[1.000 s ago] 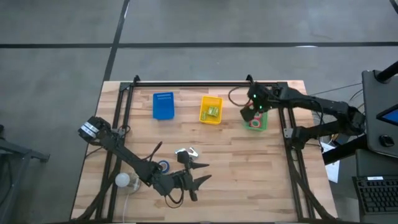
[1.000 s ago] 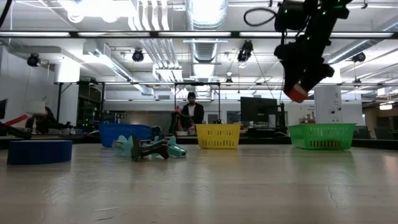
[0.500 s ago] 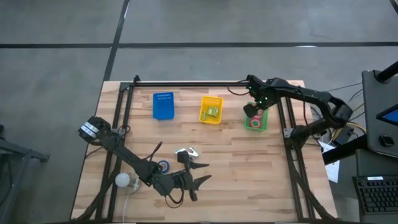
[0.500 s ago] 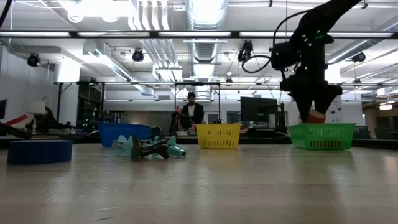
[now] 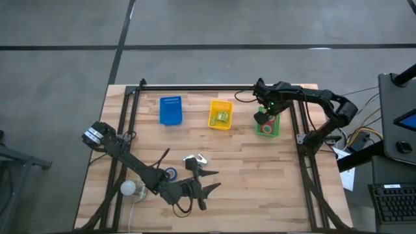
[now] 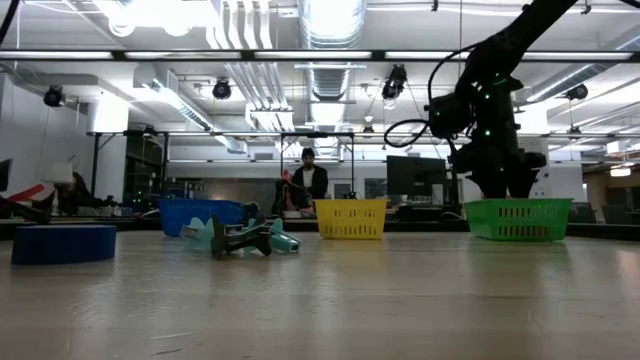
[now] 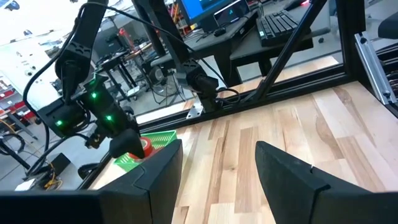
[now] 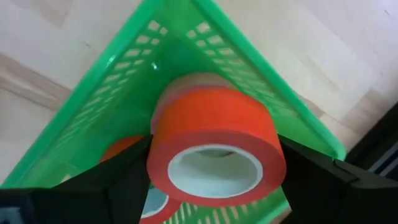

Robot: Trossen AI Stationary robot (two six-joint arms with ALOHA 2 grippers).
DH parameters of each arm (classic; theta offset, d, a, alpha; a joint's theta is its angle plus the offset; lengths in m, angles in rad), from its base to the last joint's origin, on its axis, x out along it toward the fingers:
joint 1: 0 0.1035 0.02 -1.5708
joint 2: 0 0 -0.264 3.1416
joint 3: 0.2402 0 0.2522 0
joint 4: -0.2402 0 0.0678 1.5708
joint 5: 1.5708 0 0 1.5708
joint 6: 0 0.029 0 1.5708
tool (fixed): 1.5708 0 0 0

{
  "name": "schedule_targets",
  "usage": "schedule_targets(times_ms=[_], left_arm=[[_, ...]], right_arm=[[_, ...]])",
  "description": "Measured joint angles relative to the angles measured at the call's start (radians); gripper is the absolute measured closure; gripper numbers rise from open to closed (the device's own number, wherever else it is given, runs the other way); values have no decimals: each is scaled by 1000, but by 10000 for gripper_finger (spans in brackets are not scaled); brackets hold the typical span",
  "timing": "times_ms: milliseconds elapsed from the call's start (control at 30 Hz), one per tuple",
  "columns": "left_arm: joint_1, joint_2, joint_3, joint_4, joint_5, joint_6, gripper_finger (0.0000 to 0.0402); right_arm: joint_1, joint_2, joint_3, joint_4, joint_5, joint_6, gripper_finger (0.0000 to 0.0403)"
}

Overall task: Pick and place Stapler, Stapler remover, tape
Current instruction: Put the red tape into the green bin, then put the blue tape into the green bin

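Right hand point(image 5: 262, 117) over green bin point(image 5: 274, 127); left hand point(image 5: 207, 181) near table's front.

Right arm reaches across upper right of the high view, elbow bent near the right edge, wrist pitched down; right gripper point(image 5: 262, 117) low, fingers clamped on a red tape roll point(image 8: 214, 140). Left arm runs diagonally from left edge to lower centre, held well above the table; left gripper point(image 5: 207, 181) fingers spread apart, nothing between them, pointing right.

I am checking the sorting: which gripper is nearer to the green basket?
The right gripper: it is over the green basket, holding red tape. The left gripper is far off, near the table's front.
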Motion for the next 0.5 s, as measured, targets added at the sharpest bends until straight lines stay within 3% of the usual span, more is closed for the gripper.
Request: schedule_targets(times_ms=[233,500], left_arm=[[0,0,0,-4,0,0,195],[0,0,-1,-4,0,6,195]], right_arm=[[1,-30,11,-12,73,-14,70],[1,-127,13,-10,78,-26,39]])
